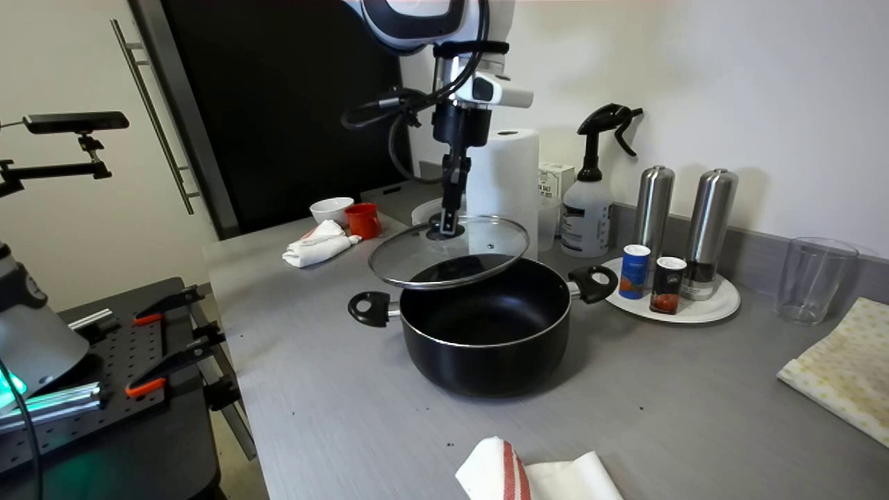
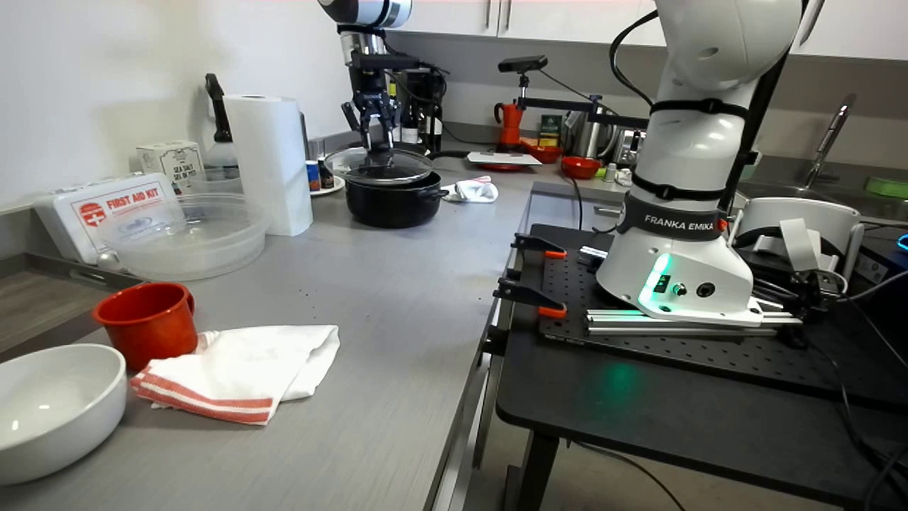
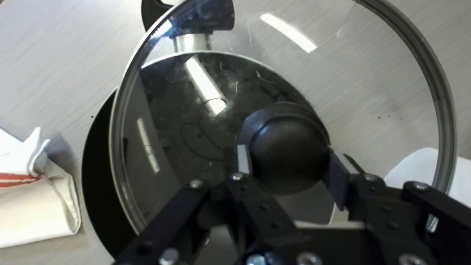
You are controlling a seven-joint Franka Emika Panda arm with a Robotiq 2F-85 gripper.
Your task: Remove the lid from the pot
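Note:
The clear glass lid [image 1: 417, 260] has a metal rim and a black centre knob. My gripper [image 1: 449, 226] is shut on the knob, and the fingers sit on both sides of it in the wrist view [image 3: 285, 162]. The lid [image 3: 176, 110] hangs tilted above the black pot [image 1: 486, 368], shifted off its opening, so the pot's inside partly shows. In an exterior view the lid [image 2: 379, 168] appears just over the pot [image 2: 394, 206]; whether the rims touch there I cannot tell. In the wrist view the pot [image 3: 101, 176] shows beneath and left of the lid.
A paper towel roll [image 1: 510, 187] and a spray bottle [image 1: 587, 215] stand behind the pot. A white plate [image 1: 719, 305] holds mills and shakers beside it. A red mug [image 2: 145, 326], white bowl [image 2: 60, 411], folded towel [image 2: 241, 369] and clear container [image 2: 188, 241] lie along the counter.

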